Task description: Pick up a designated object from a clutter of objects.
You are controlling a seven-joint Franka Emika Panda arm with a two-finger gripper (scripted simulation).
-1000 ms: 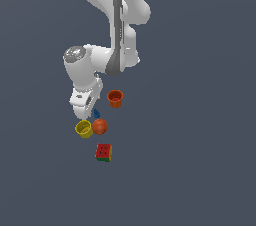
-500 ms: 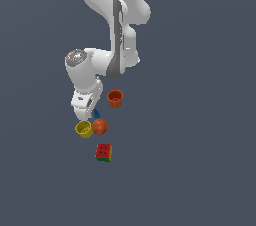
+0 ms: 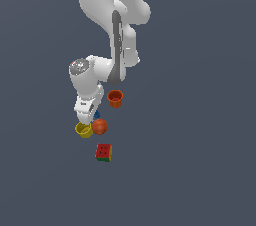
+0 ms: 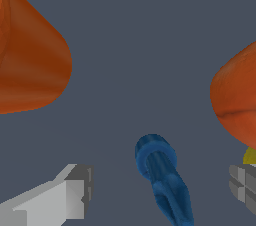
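Blue plastic, smooth and apparently rigid, is what the blue piece (image 4: 162,182) seems to be made of: a small elongated part with a rounded, ringed head and a tapering body, seen low in the centre of the wrist frame. In the exterior view only a sliver of the piece (image 3: 97,115) is seen, left of centre, tucked beside the claw (image 3: 86,118), just above the orange ball (image 3: 100,126) and the yellow cup (image 3: 83,129). The orange cup (image 3: 115,98) stands a little higher and to the right, and the dotted cube (image 3: 104,152) lies apart, lower in the frame, on the grey counter (image 3: 200,145).

The claw (image 4: 160,190) is spread wide, with one finger (image 4: 65,197) at the lower left of the wrist frame and the other at the lower right edge; the blue piece lies between them, touching neither.

Very little weight is to be expected, and no crushing risk is judged likely. Slipperiness is the concern: the tapered, glossy body may squirt out or roll when pinched. A hold across the thicker, ringed head end is judged safest, where the sides are closest to parallel. Although the ball and yellow cup sit near, the fingers are unlikely to brush them on closing.
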